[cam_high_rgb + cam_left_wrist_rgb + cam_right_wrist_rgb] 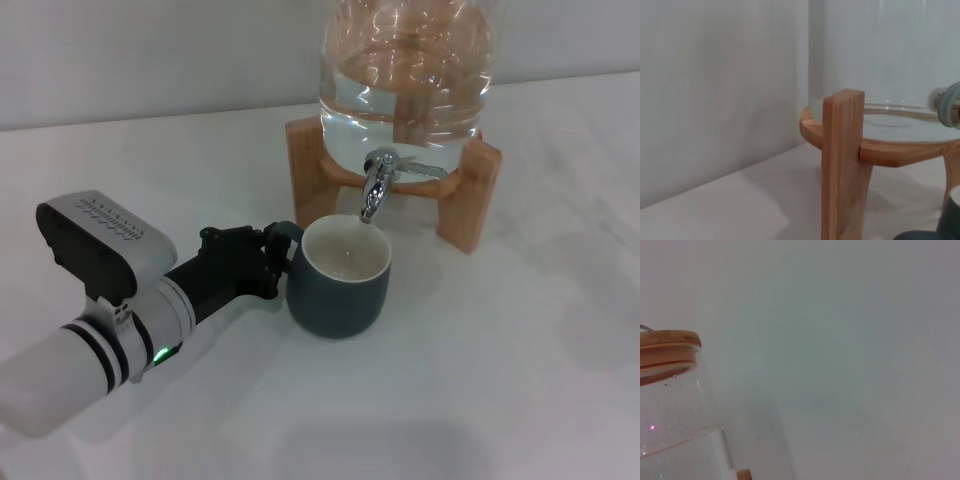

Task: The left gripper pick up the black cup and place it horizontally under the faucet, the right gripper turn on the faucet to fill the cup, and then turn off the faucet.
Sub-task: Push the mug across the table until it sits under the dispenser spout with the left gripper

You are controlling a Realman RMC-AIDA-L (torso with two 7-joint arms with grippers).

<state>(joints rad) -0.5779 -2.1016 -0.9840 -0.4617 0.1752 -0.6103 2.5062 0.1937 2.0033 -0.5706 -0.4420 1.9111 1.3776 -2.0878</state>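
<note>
The black cup (340, 282) stands upright on the white table, its cream inside showing, directly below the spout of the chrome faucet (377, 187). The faucet's thin lever (420, 172) points sideways toward the right. My left gripper (272, 258) lies low on the table at the cup's left side, shut on its loop handle. In the left wrist view a dark edge of the cup (951, 215) and part of the faucet (949, 104) show. No stream of water is visible. The right gripper is out of view.
The glass jar (405, 75) holds water and rests on a wooden stand (470, 195) behind the cup. A stand leg (842, 165) stands in the middle of the left wrist view. The right wrist view shows the jar's upper wall (675, 430) and its wooden lid (665, 342) against the wall.
</note>
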